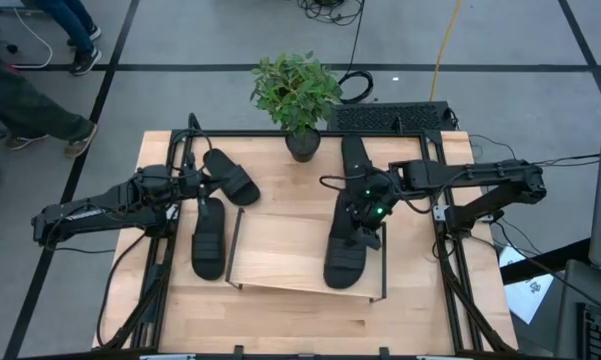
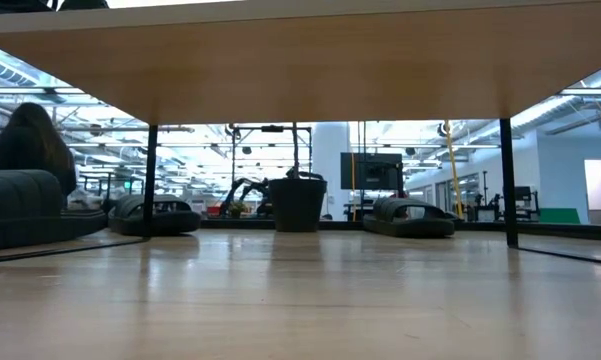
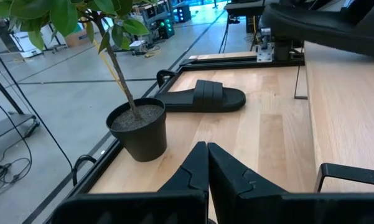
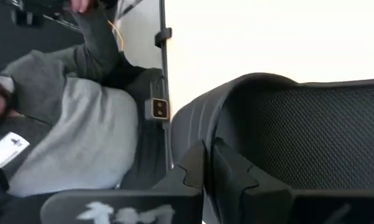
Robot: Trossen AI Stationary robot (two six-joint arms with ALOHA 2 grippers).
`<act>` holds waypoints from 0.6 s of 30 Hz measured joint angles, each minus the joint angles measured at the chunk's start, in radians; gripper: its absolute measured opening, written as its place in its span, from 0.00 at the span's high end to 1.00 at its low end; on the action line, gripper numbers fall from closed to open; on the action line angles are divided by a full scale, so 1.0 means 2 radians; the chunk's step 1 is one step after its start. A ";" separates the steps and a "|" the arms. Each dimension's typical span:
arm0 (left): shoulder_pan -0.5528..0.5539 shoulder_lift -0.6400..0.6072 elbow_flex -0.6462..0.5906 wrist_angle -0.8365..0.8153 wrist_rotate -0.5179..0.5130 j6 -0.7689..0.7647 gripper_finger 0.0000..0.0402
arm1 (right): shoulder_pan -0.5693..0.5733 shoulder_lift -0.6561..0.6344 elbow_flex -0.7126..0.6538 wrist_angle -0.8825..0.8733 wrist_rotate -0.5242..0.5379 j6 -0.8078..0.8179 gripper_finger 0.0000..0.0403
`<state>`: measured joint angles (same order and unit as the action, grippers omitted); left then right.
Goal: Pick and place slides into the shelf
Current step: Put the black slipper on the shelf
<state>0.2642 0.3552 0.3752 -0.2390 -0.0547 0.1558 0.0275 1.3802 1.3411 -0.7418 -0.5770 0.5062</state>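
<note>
So far, from above, you have one slide point(image 1: 346, 252) lying on the shelf point(image 1: 280, 262), at its end nearest the right arm. The right hand point(image 1: 365, 225) sits over that slide's strap, fingers closed; you can't tell from here whether they pinch it. Three remain on the worktop point(image 1: 280, 320): two point(image 1: 231, 176) point(image 1: 209, 238) beside the shelf's other end, one point(image 1: 355, 158) behind it by the plant point(image 1: 296, 95). The left hand point(image 1: 198, 185) hovers shut between the first two, holding nothing. People's legs cross the grey, taped floor beyond.

From worktop height you look under the shelf board point(image 2: 300, 60): slides point(image 2: 155, 215) point(image 2: 412, 217) flank the pot point(image 2: 298, 204), another point(image 2: 20, 205) sits near, and an open lab hall lies behind.

From the left wrist, closed fingers point(image 3: 193, 177) point towards the pot point(image 3: 138, 127) and the slide point(image 3: 202, 98) beyond it.

From the right wrist, shut fingers point(image 4: 202, 171) press against the slide's ribbed strap point(image 4: 236, 112); a seated person in grey is beyond.
</note>
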 joint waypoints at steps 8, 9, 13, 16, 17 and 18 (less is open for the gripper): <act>0.000 0.000 0.000 -0.001 0.000 0.000 0.99 | 0.012 -0.023 -0.001 0.063 -0.011 0.084 0.99; 0.000 0.000 0.000 -0.002 0.000 0.000 0.99 | 0.014 -0.026 -0.001 0.061 -0.004 0.088 0.99; 0.000 0.000 0.000 -0.003 0.000 0.001 0.99 | 0.031 -0.030 -0.001 0.048 0.030 0.095 0.99; 0.000 0.000 0.000 -0.003 0.000 0.000 0.99 | 0.048 -0.028 -0.001 0.048 0.038 0.105 0.99; 0.000 0.000 0.000 -0.003 0.000 0.000 0.99 | 0.052 -0.027 -0.001 0.049 0.039 0.107 0.99; 0.000 0.000 0.000 -0.003 0.000 0.000 0.99 | 0.055 -0.026 -0.001 0.047 0.039 0.108 0.99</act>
<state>0.2642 0.3550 0.3752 -0.2443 -0.0547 0.1566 0.1378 1.3283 1.3399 -0.6480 -0.4980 0.7217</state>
